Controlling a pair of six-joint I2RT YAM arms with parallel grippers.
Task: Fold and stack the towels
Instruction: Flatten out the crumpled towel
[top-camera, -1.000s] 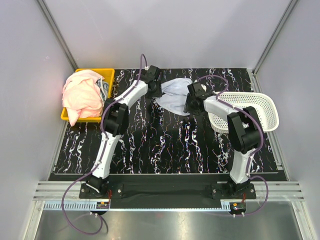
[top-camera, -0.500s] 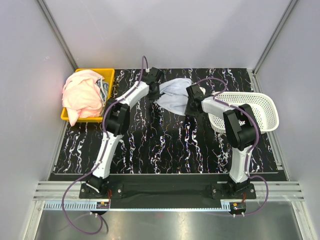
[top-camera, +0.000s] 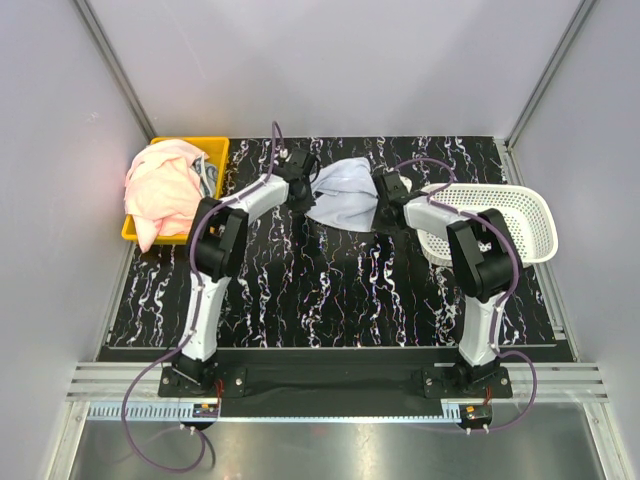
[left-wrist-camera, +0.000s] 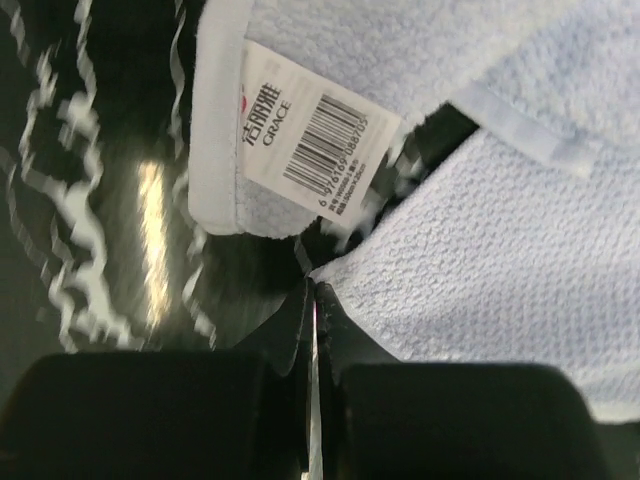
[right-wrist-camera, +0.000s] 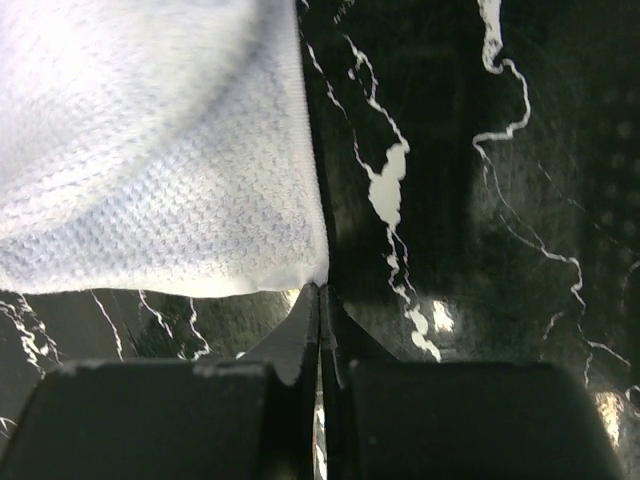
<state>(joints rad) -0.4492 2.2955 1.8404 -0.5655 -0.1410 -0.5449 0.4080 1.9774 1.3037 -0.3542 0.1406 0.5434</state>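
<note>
The left gripper (left-wrist-camera: 312, 292) and right gripper (right-wrist-camera: 320, 292) are each clamped on a corner of the pale blue towel (top-camera: 345, 195). It looks light and floppy, best held by its hemmed corners.

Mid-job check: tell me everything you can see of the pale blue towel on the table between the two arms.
The pale blue towel looks like soft waffle-textured terry with a smooth hemmed edge. It is spread rumpled, partly folded over itself, on the far side of the black marbled table. A white barcode label reading GRACE is attached at one edge. The left pincer and the right pincer are each shut on a corner, one at either side.
</note>
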